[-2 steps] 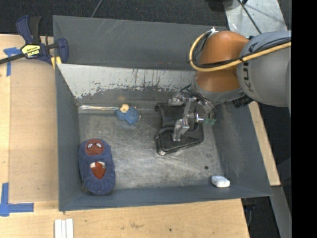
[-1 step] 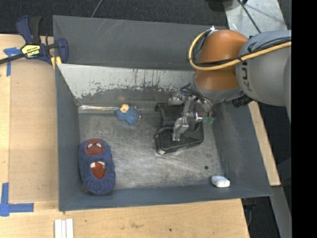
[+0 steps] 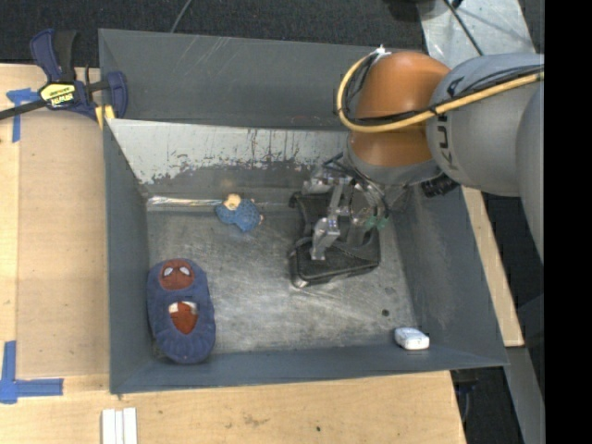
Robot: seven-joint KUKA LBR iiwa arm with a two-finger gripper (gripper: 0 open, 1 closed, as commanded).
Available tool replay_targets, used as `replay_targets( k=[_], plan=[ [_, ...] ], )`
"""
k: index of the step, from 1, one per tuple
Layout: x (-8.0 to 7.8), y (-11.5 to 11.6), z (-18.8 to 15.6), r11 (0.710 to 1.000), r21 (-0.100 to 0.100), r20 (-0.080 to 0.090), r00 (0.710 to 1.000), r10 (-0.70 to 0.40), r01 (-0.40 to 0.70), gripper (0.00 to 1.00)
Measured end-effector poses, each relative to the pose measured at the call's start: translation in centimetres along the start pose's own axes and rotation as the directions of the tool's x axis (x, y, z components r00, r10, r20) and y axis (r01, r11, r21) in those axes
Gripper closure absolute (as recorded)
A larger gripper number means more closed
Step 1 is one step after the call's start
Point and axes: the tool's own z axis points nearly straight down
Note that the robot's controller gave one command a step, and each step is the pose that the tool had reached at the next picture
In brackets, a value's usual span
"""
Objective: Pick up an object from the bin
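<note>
My gripper [image 3: 326,240] hangs low in the middle right of the bin, under the arm's orange cover. It is directly over a flat black thing [image 3: 338,265] that lies on the bin floor, and it seems to touch that thing's top. The gripper hides part of the black thing. A small blue thing with a pale yellow bit [image 3: 240,213] lies to the left of the gripper, near the back wall.
A dark blue slipper with two red faces [image 3: 180,311] lies along the bin's front left corner. A small white thing [image 3: 412,339] rests by the front right corner. Bare floor stretches between the slipper and the black thing.
</note>
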Motion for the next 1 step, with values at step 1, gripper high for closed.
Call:
replay_targets(
  k=[1],
  plan=[
    [0.38,-0.82,0.74,0.992,-0.004,-0.003,0.992,0.124,-0.124,0.00]
  ],
)
